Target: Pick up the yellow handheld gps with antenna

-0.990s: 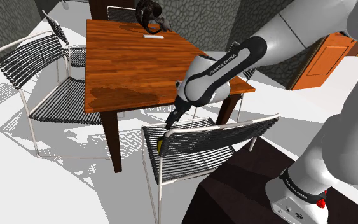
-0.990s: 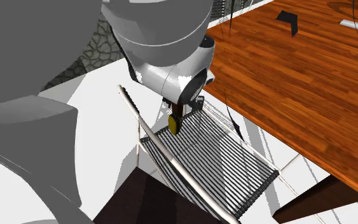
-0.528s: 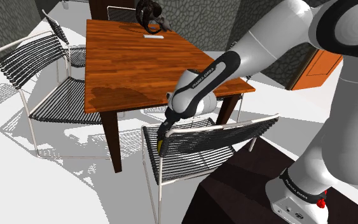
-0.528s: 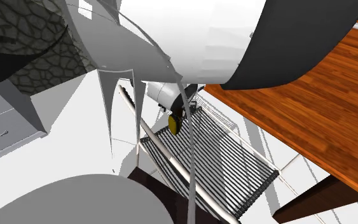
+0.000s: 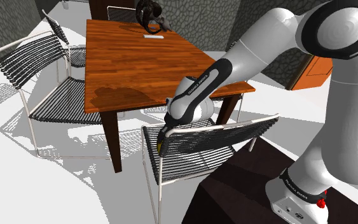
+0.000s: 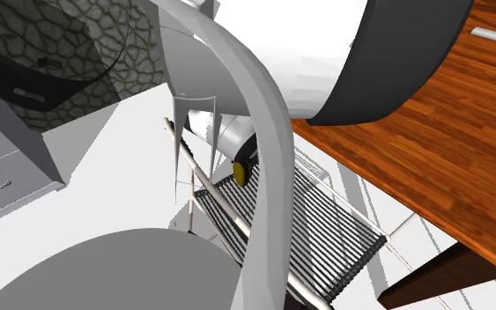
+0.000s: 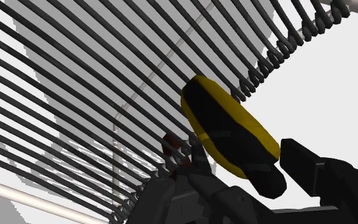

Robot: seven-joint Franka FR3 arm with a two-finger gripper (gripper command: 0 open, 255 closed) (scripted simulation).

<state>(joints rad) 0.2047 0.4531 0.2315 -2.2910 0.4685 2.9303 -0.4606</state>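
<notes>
Stand [image 5: 247, 191] nearest, at the shoulder view's lower right. Just beyond it is a wire chair [image 5: 234, 130], its backrest toward the stand and its seat running on toward the table.

Gripper [image 7: 244, 159] is down over the seat, at the end of the backrest on the shoulder view's left. Its fingers [image 7: 311, 168] are narrowed onto the yellow GPS [image 7: 228, 133], one on each side of the end nearest the hand. The unit is clasped, not merely lying between them. GPS sits just past the backrest rail, above the seat wires.

Handling (judgement): small rigid shell, yellow rim round black faces. It looks light and stiff, with nothing to crush at moderate force. The rounded, smooth sides could let it slip or swivel in a two-point pinch. The present hold is at one end, so the free length may act as a lever. A hold nearer mid-body across the narrow sides would be steadier.

Orientation: long axis runs roughly in line with the fingers, out from the hand. In the shoulder view the free end hangs downward below the gripper, a little tilted. The black stub at the clamped end is probably the antenna, but the wrist view is too crowded there to be sure.

Farther off is the wooden table [image 5: 126, 57], well apart from the GPS. More wire chairs [image 5: 25, 57] stand on the shoulder view's left. A dark object [image 5: 149, 16] sits at the table's far end.
</notes>
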